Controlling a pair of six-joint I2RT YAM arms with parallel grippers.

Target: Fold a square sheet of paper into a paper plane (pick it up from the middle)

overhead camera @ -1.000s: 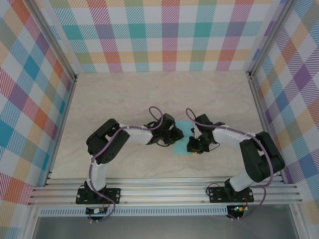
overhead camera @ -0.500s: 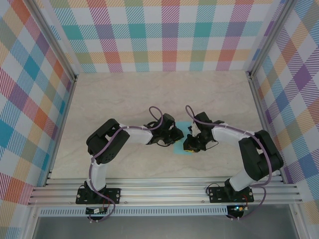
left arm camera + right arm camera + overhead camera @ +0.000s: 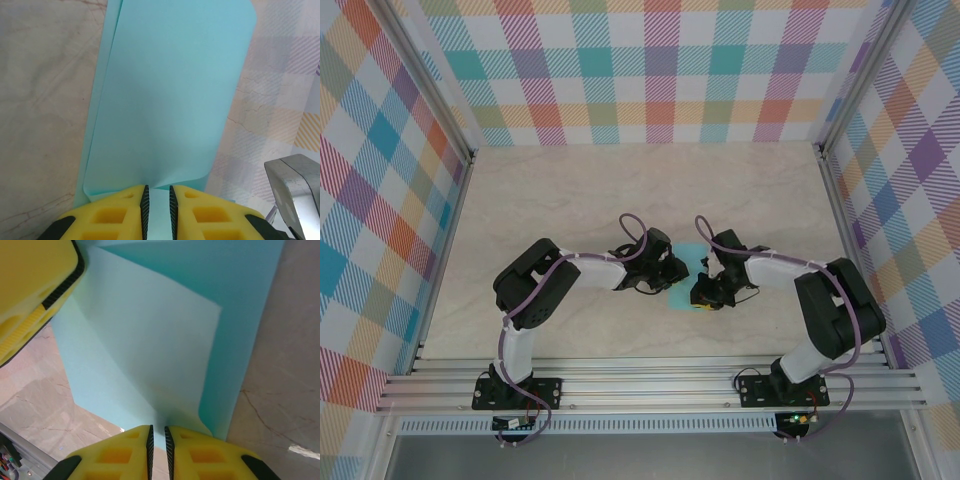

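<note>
While both arms meet just off centre, toward four o'clock on the pale marbled table [image 3: 570, 200], the thin light-blue square sheet of paper [image 3: 681, 299] sits between them. Up close, the left gripper [image 3: 157, 192] is clamped narrow on its folded edge at six o'clock, and the right gripper [image 3: 157, 434] is part open at a raised flap. The wrist views show layered creases, the overhead just slivers of blue.

A pale, marble-veined tabletop [image 3: 620, 190] is enclosed by plaid panels in pastel colours: one wall [image 3: 650, 70] at twelve o'clock, another [image 3: 370, 200] at nine, a third [image 3: 920, 180] at three. Aluminium posts [image 3: 425, 80] are set in the far corners, and a ribbed aluminium rail [image 3: 640, 388] is laid across at six. The light is evenly spread.
</note>
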